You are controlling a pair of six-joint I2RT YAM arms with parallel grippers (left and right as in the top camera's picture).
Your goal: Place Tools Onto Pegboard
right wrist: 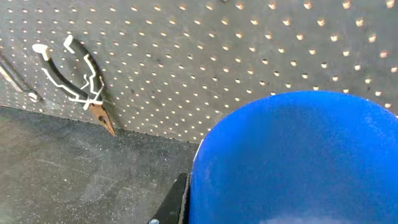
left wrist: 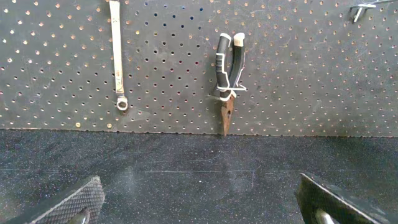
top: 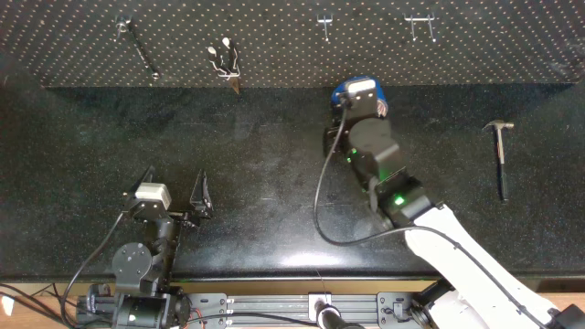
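Fingers on right gripper [top: 358, 90] pinch blue tool [right wrist: 292, 155]; left gripper [left wrist: 199, 202] gapes idle. Line tool squarely with hook [top: 324, 25] before letting go

The tabletop [top: 265, 174] lies open through its middle, a broad lane from 6 o'clock up to the pegboard [top: 274, 37]. The right arm [top: 393, 187] slants across toward 1 o'clock, its right pincer [top: 361, 97] clamped on a blue object [right wrist: 292, 162] close before the board. A hammer [top: 500, 160] lies at 3 o'clock. The wrench [top: 139, 47] at 11 o'clock and the pliers [left wrist: 227, 81] occupy their hooks (the pliers' tip hangs just above the tabletop). The left pincer [top: 174, 187], spread wide at 8 o'clock, faces bare tabletop.
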